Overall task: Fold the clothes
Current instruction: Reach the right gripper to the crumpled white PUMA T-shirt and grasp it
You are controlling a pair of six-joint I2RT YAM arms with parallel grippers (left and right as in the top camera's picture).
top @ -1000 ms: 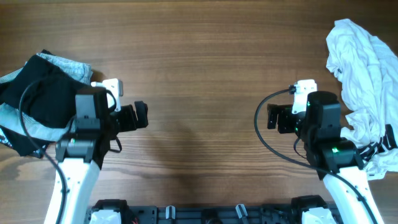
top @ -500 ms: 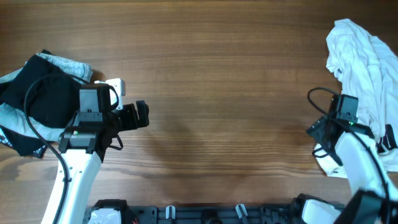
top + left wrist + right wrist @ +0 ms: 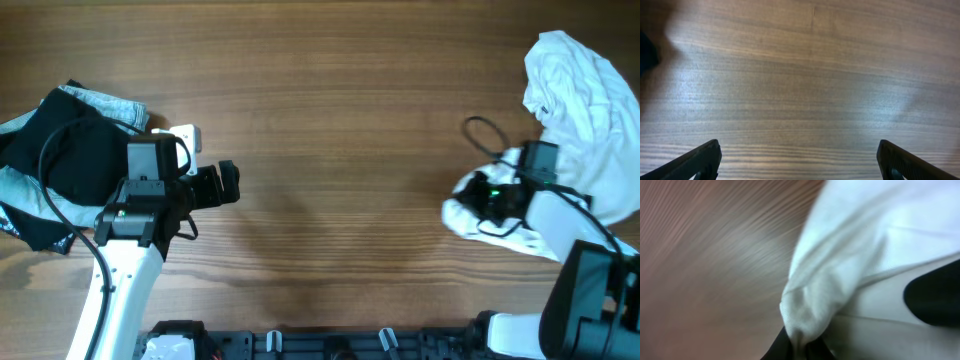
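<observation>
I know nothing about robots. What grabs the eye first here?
A big crumpled white shirt is heaped at the right edge of the table, one fold pinched in the shut right gripper. At the far left a black garment lies on a pale grey garment, and the left gripper hangs open over bare wood.

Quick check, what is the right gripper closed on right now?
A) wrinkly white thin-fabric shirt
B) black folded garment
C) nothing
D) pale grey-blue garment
A: the right wrist view shows a bunched fold of the wrinkly white thin-fabric shirt pinched in the shut right gripper, brown wooden table beside it.
</observation>
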